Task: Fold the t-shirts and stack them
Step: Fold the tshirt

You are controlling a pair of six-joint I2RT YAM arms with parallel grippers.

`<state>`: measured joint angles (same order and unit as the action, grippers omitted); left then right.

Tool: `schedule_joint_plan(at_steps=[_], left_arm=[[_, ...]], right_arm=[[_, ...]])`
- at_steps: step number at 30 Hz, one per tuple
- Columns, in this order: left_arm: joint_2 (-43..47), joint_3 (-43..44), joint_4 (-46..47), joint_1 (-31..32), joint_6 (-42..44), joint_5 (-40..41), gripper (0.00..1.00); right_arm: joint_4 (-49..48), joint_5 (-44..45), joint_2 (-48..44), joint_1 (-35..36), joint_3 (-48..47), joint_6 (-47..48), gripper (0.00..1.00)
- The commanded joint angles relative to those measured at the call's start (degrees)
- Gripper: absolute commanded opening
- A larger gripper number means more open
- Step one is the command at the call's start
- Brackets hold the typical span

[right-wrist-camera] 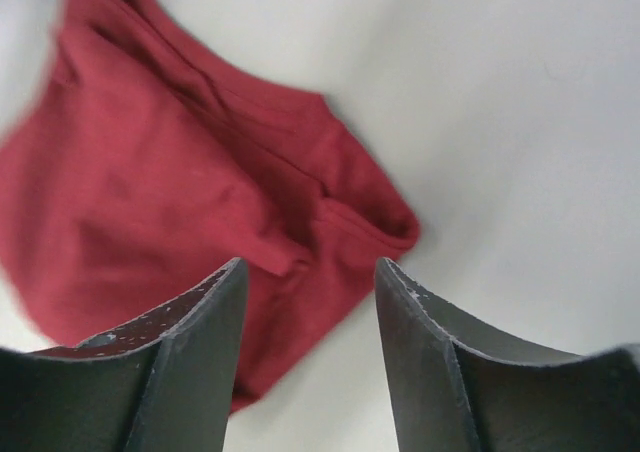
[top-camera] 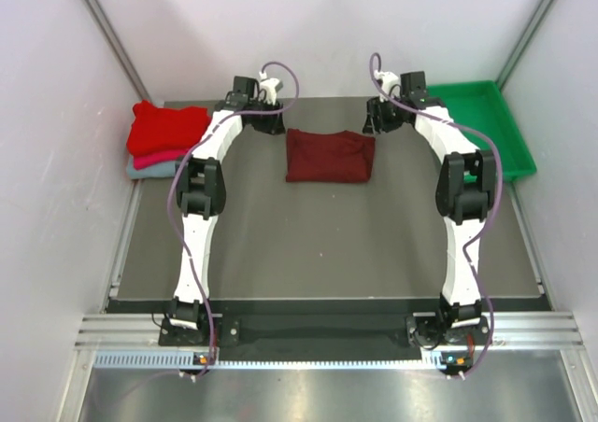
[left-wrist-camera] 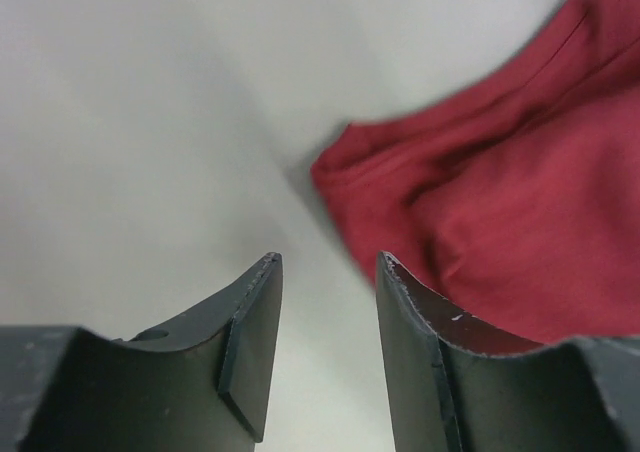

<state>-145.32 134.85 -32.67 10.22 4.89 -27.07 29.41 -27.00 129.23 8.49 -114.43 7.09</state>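
Observation:
The dark maroon t-shirt (top-camera: 329, 156) lies folded in a rectangle at the back middle of the table. It shows in the left wrist view (left-wrist-camera: 500, 202) and in the right wrist view (right-wrist-camera: 170, 192). My left gripper (top-camera: 264, 121) hovers open and empty just off its back left corner (left-wrist-camera: 328, 272). My right gripper (top-camera: 381, 119) hovers open and empty just off its back right corner (right-wrist-camera: 310, 272). A folded stack sits at the back left: bright red t-shirt (top-camera: 166, 127) on top, pink t-shirt (top-camera: 157, 159) under it, grey-blue t-shirt (top-camera: 149, 170) at the bottom.
A green plastic tray (top-camera: 486, 123) stands at the back right, beside the right arm. The dark table mat (top-camera: 327, 245) runs to the near edge. White walls close in on both sides and the back.

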Motion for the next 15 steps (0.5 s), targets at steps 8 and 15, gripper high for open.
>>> schedule_joint_plan(at_steps=[8, 15], left_arm=[[1.8, 1.1, 3.5, 0.2, 4.4, -3.0, 0.47], [-0.2, 1.1, 7.8, 0.4, -3.9, -6.7, 0.47]], right_arm=[[2.8, 0.6, 2.9, 2.3, -5.5, 10.0, 0.52], [4.2, -2.4, 2.1, 3.6, -3.5, 8.6, 0.5]])
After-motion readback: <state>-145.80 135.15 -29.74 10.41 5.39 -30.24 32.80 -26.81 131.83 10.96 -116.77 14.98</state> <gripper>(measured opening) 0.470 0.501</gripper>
